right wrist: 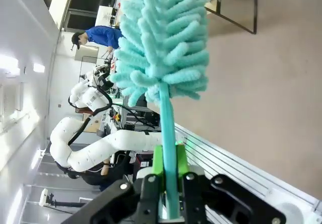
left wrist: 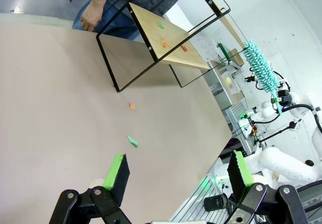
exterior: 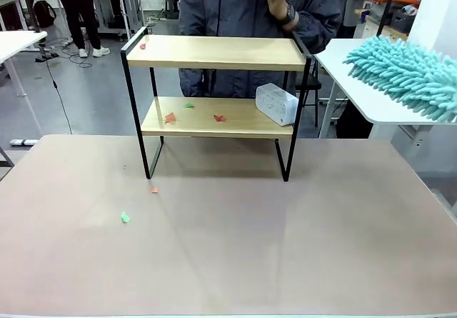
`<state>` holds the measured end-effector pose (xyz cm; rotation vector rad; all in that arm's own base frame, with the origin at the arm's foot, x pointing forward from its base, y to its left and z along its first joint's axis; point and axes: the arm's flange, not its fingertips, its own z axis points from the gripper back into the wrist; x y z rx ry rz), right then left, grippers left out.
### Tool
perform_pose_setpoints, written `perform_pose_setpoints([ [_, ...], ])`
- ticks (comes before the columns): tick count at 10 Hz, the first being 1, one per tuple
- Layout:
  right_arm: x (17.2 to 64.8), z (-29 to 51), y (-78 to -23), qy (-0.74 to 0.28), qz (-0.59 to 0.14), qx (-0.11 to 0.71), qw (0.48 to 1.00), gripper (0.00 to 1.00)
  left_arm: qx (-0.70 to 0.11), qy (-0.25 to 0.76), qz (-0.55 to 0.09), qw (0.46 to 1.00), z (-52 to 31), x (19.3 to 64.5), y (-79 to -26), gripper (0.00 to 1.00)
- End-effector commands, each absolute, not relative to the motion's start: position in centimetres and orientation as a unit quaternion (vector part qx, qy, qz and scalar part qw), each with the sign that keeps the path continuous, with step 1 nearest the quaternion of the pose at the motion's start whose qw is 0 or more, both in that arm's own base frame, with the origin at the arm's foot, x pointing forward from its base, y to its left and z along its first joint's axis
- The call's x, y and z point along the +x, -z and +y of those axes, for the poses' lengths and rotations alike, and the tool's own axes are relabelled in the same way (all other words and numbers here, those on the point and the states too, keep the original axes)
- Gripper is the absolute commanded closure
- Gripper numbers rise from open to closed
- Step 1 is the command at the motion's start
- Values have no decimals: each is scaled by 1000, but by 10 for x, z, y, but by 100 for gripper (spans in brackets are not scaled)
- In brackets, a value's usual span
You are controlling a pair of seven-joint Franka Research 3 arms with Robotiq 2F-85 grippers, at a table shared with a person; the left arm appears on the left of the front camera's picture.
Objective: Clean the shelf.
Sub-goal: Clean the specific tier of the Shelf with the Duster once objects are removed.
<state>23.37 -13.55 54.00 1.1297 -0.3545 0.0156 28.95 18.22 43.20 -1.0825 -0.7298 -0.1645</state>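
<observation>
1. I see one shelf (exterior: pixel 214 53) at the far side of the brown table (exterior: pixel 300 246). It has two wooden boards in a black frame, and one person (exterior: pixel 235 3) stands just behind it.
2. The top board holds one red scrap (exterior: pixel 142 46). The lower board holds three pieces: one green scrap (exterior: pixel 188 105), one orange-red scrap (exterior: pixel 170 118) and one darker red scrap (exterior: pixel 220 118). One white box (exterior: pixel 277 103) sits at its right end.
3. On the table near the shelf's left legs lie two pieces, one orange shred (exterior: pixel 154 190) and one green shred (exterior: pixel 126 217).
4. My left gripper (left wrist: pixel 178 169) hangs over the table with its fingers spread wide and nothing between them.
5. My right gripper (right wrist: pixel 170 171) pinches the handle of one teal fluffy duster (right wrist: pixel 166 38).
</observation>
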Motion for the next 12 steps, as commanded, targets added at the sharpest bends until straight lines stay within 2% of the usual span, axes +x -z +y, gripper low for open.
perform_pose_setpoints([
  [1, 237, -136, -551, -20, -171, 535, 827, 88, -507, 83, -351, 783, 180, 290, -432, 0],
  [3, 239, -126, -548, -4, -177, 522, 835, 88, -507, 83, -351, 783, 180, 290, -432, 0],
  [5, 250, -87, -604, -9, -244, 476, 845, 88, -507, 83, -351, 783, 180, 290, -432, 0],
  [7, 266, -30, -673, -39, -278, 398, 874, 88, -507, 83, -351, 783, 180, 290, -432, 0],
  [9, 286, 30, -709, -108, -273, 360, 885, 88, -507, 83, -351, 783, 180, 290, -432, 0],
  [12, 310, 121, -710, -186, -224, 323, 900, 88, -507, 83, -351, 783, 180, 290, -432, 0],
])
